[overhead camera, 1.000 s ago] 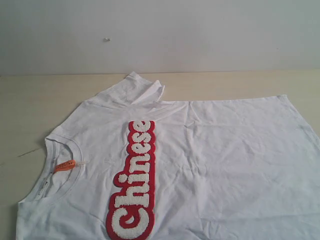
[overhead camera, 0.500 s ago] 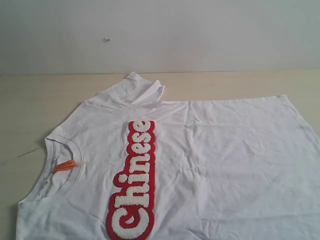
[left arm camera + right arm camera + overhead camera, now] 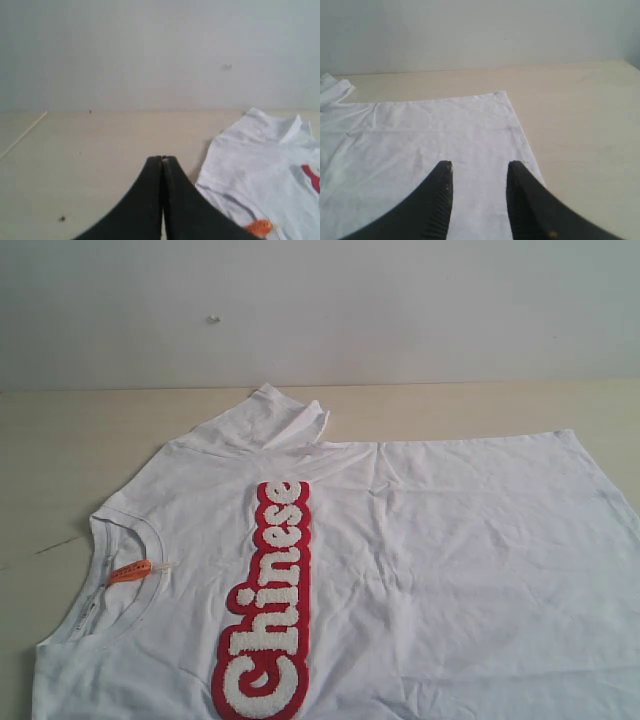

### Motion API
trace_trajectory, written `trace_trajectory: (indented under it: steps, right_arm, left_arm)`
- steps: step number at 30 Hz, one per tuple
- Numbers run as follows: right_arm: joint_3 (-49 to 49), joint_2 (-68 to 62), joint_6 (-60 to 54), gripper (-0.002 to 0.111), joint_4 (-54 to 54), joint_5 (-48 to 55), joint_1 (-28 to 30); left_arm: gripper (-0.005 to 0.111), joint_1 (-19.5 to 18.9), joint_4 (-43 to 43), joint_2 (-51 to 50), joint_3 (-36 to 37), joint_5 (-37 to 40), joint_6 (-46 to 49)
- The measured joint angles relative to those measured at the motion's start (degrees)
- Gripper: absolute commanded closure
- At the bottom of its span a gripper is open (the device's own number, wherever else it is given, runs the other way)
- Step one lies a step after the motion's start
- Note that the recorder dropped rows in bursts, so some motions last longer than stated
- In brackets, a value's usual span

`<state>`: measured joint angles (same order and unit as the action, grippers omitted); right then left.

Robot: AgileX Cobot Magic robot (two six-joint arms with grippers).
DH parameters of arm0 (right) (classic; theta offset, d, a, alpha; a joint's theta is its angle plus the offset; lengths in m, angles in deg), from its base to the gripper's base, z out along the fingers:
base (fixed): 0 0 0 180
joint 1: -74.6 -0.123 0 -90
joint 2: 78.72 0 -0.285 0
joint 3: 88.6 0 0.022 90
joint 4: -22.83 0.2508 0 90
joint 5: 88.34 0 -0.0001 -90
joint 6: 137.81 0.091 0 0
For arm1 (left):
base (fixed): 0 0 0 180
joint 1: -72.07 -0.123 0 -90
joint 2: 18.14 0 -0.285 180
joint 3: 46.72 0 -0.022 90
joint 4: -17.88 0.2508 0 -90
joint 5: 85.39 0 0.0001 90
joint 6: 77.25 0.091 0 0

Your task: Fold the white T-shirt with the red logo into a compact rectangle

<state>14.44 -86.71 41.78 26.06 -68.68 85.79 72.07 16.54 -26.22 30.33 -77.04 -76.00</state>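
Note:
The white T-shirt (image 3: 420, 560) lies spread flat and wrinkled on the wooden table, neck to the left, hem to the right. Its red logo (image 3: 270, 605) runs as a long strip down the chest. An orange tag (image 3: 130, 571) sits in the collar. One sleeve (image 3: 270, 420) is folded at the far edge. Neither gripper shows in the exterior view. My left gripper (image 3: 162, 159) is shut, empty, over bare table beside the shirt's shoulder (image 3: 260, 170). Above the shirt's hem area (image 3: 445, 135), my right gripper (image 3: 479, 167) stands open with nothing between its fingers.
Pale wooden table (image 3: 60, 440) runs to a white wall (image 3: 320, 310) at the back. Bare table (image 3: 580, 125) lies beside the shirt's hem edge. A thin white line (image 3: 22, 135) crosses the table in the left wrist view.

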Motion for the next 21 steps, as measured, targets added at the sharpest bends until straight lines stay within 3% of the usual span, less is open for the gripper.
trace_trajectory:
  steps: [5,21]
  right_arm:
    - [0.0,0.0,0.0,0.072,0.0,0.0,0.0]
    - [0.0,-0.1,-1.3,0.072,-2.6,-3.9,0.0]
  left_arm:
    - [0.107,0.0,0.2,0.0,0.0,-7.2,0.0]
    - [0.107,0.0,0.3,0.0,0.0,-11.7,-1.2]
